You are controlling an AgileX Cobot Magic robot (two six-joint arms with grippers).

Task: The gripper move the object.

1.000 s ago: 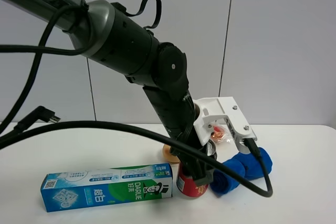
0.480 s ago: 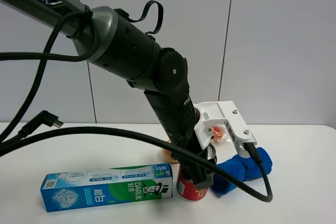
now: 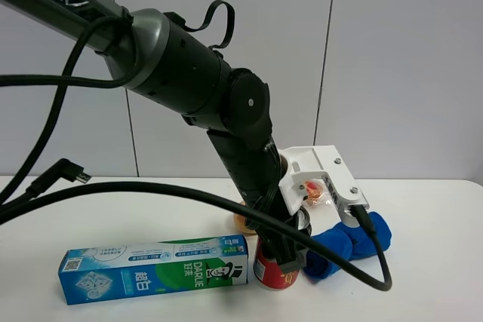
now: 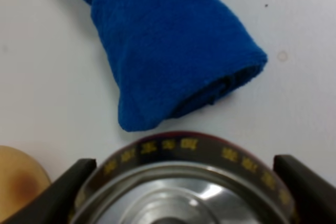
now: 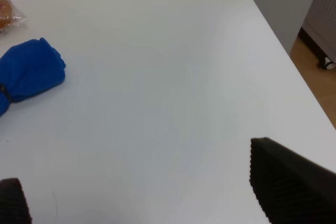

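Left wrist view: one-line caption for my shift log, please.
Left end effector straddles the red can, blue rolled cloth and tan bun nearby on the white table.

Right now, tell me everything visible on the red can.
The red can stands upright on the white table: a metal-looking cylinder, silver recessed top, yellow characters around the dark red rim, pale print on its side. The left gripper holds it, black fingers against the rim on both sides; the arm hides its upper body. A toothpaste box ends just beside it, a blue cloth lies on the other side, a tan bun behind; contact with these is unclear.
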